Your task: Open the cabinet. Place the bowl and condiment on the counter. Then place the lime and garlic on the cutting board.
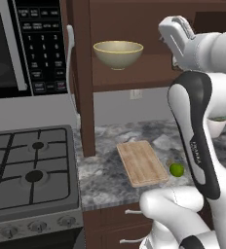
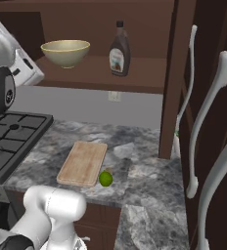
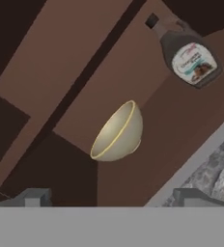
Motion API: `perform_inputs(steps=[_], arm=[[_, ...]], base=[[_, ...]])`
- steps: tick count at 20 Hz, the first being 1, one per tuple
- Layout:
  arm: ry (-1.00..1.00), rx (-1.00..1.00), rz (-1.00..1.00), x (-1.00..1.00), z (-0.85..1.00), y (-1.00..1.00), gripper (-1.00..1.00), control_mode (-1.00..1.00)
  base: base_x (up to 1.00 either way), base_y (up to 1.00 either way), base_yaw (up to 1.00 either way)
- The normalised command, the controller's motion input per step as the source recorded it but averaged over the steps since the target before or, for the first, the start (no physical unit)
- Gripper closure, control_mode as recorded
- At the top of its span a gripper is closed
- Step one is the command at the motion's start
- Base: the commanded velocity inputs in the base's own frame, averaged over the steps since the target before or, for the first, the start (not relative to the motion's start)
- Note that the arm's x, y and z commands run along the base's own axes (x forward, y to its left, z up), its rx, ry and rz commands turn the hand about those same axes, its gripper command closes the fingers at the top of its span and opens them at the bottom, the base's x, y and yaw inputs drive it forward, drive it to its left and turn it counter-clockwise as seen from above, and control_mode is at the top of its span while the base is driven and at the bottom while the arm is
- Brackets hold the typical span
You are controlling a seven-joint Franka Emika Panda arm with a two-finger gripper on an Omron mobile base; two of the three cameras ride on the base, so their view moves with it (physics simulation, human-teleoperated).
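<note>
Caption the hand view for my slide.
Open gripper faces the bowl on the cabinet shelf, bottle beside it.

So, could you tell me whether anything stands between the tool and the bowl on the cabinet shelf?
Nothing visible does. The open tool faces the bowl across bare shelf, and the syrup bottle stands off to one side, apart from the bowl.
</note>
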Motion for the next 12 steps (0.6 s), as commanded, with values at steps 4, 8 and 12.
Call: perform_inputs(steps=[4,8,12], arm=[[0.00,0.22,-0.07,0.02,-0.11,-0.21,-1.00,-1.00],[0.01,0.18,-0.11,0.06,-0.09,-0.05,-1.00,-1.00],[0.16,0.11,-0.02,0.23,0.00,0.04,-1.00,-1.00]], base=[[0.00,0.00,0.00],[0.00,0.00,0.00],[0.00,0.00,0.00]])
